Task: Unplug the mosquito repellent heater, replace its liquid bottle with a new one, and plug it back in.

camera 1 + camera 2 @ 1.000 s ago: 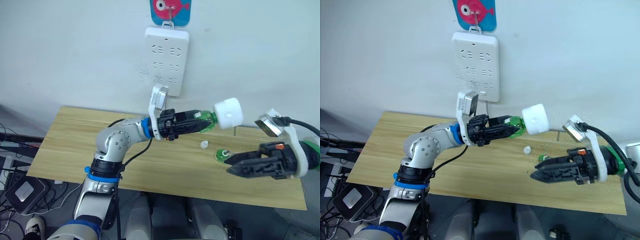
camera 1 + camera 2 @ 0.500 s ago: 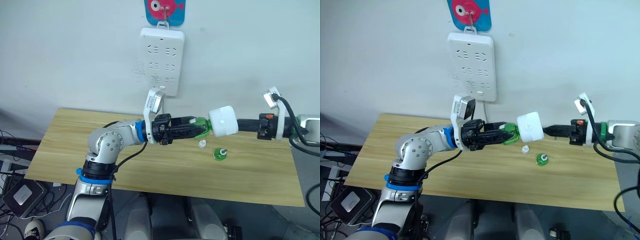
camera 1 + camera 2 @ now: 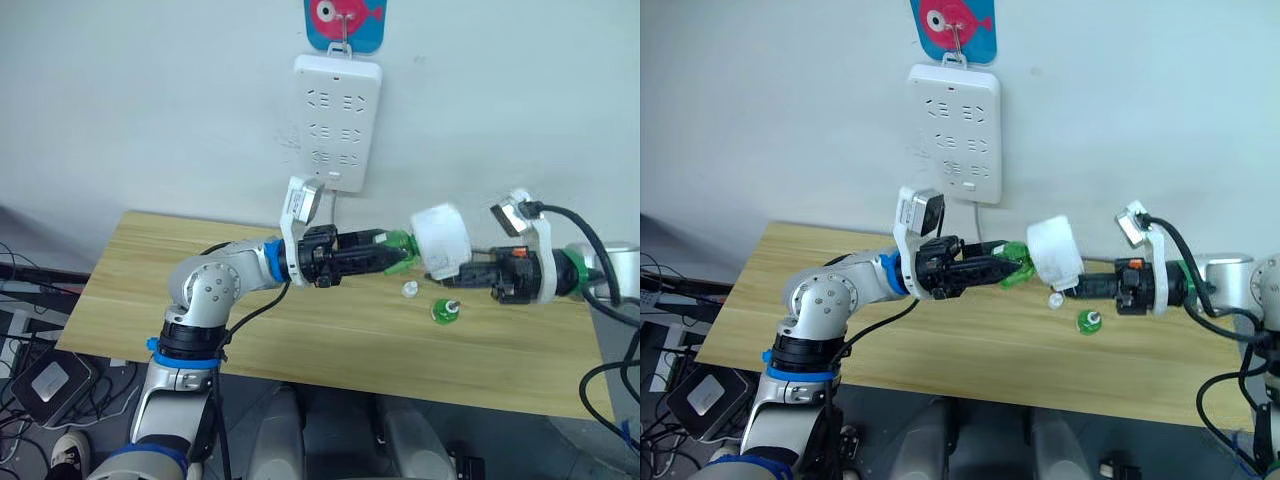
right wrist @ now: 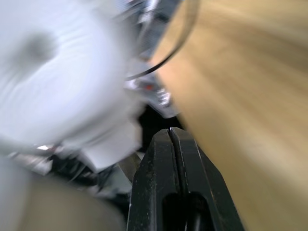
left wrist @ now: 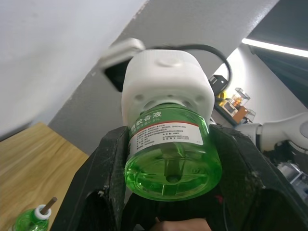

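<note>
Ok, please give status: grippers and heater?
Left gripper shut on green bottle, heater attached. Right gripper shut, empty, beside heater. Second bottle on table.

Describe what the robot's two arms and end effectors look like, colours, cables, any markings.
The left arm is silver-grey with rounded joints, blue rings at the elbow and wrist, and a thin black cable looping under it. The right arm is pale grey with a green ring and thick black cables. Each wrist carries a white camera bracket. The left end effector and right end effector have black fingers.
</note>
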`<state>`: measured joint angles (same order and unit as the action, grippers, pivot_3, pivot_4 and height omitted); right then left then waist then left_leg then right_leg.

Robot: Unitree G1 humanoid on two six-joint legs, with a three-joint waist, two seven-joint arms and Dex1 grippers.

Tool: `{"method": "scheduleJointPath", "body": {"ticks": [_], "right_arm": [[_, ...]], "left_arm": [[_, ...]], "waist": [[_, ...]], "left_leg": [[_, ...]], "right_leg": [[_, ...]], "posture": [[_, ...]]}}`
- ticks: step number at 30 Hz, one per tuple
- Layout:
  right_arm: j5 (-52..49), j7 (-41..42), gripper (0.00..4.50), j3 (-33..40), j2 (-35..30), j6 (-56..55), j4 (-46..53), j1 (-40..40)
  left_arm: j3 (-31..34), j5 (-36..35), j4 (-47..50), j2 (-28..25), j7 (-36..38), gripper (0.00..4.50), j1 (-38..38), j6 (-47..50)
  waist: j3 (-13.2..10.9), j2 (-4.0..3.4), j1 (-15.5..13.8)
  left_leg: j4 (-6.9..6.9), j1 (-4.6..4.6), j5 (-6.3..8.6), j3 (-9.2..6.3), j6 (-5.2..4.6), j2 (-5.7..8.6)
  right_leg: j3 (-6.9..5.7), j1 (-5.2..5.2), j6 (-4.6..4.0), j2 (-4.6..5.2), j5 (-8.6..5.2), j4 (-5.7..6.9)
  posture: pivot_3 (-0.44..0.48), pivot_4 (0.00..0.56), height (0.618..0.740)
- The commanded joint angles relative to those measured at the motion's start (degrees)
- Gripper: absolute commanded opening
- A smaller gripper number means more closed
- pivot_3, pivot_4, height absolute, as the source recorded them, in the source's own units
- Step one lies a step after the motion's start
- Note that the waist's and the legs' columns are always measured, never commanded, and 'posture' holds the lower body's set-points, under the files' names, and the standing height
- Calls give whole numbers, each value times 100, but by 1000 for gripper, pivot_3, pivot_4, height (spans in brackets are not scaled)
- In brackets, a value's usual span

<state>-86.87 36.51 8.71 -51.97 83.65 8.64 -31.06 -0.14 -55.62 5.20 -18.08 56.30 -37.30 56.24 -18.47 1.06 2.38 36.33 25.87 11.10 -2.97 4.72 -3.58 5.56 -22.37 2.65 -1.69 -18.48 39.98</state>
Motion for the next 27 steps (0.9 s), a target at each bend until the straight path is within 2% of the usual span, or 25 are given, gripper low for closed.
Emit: {"method": "scheduleJointPath", "body": {"ticks": [1, 7, 16, 19, 22, 27], "right_arm": [[-1071, -430, 26, 231, -337, -89, 344, 157], [-2486, -1166, 26, -100, -944, -762, 609, 144], [-2613, -1125, 26, -614, -860, -1187, 542, -716], [-2613, -1648, 26, -905, -569, -1433, 511, -1142], [-2215, -2434, 26, -1192, -181, -1673, 219, -1515], [-862, -2451, 26, -1413, 233, -1492, -262, -1927]], "left_arm": [[3, 82, 68, 14, 57, 2248, -28, -222], [-78, 208, 117, -10, 141, 2248, 102, -321], [-187, 323, 150, -2, 178, 2248, 189, -435], [-221, 324, 217, 11, 178, 2248, 227, -432], [-267, 312, 292, 2, 215, 2248, 251, -407], [-334, 279, 392, -54, 300, 2248, 267, -354]], "waist": [[0, 0, 6], [0, 0, 54], [0, 0, 87], [0, 0, 89], [0, 0, 100], [0, 0, 95]], "left_leg": [[3, 0, 0, 0, 0, 0], [4, 0, 1, 0, -1, 0], [6, 1, 0, -2, -1, -1], [5, 1, 0, -2, -1, -2], [5, 0, 0, -3, 0, -3], [3, 1, 0, -3, 0, -2]], "right_leg": [[0, 1, 0, 0, 0, 1], [1, 1, 0, 0, 0, 1], [-1, 1, 0, 0, 0, 1], [-2, 0, 0, -1, 0, 1], [-2, 0, 0, -1, 0, 3], [-1, -4, 0, -1, 0, 4]], "posture": [[-85, 301, 740], [-91, 298, 740], [-90, 297, 740], [-90, 300, 740], [-91, 301, 740], [-91, 303, 740]]}}
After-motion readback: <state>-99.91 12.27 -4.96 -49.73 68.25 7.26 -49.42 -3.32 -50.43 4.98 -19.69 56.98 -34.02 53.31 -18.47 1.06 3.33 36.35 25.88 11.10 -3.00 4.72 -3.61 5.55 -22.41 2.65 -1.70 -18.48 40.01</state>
